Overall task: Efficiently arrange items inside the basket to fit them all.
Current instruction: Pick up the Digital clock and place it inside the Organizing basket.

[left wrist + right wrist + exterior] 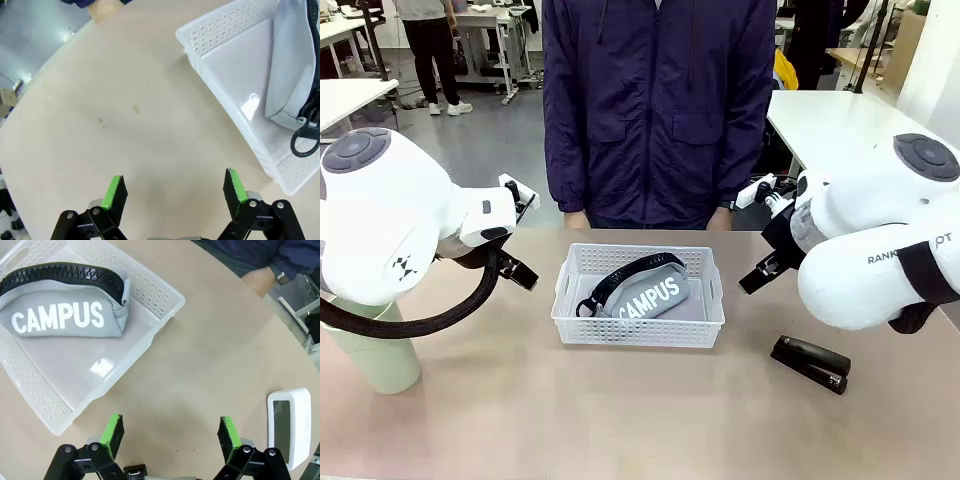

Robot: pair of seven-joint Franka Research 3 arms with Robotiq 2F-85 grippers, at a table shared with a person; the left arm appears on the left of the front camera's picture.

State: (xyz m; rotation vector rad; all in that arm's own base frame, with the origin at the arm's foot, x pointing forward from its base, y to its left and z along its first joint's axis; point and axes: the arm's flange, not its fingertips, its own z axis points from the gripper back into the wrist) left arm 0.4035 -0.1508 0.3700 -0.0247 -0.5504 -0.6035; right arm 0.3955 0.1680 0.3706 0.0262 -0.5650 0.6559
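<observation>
Front view, read from left to right: a pale green cup (370, 352) stood on the table (640, 425) at about 8 o'clock from the basket, its top hidden behind the white left arm (390, 215). The white lattice basket (638, 333) sat at the middle of the table. Inside it lay the grey pouch (655, 297), printed "CAMPUS" in white and set on a slant, with its black strap running along its far edge. A person (660, 110) in a dark blue jacket stood at 12 o'clock, across the table. A black stapler (810, 362) lay flat on the table at about 4 o'clock from the basket, just below the white right arm (870, 260).

Left wrist view: the left claw (172, 184) hung open over bare table, its green pads wide apart with nothing between them. A corner of the basket sat at 2 o'clock, with one end of the pouch and a black ring showing inside.

Right wrist view: the right claw (171, 432) was also open and held nothing, over bare table just beside the basket's near corner. The basket and pouch lay at 10 o'clock. A white rectangular box (290, 425) lay on the table at 4 o'clock, well apart from the basket.
</observation>
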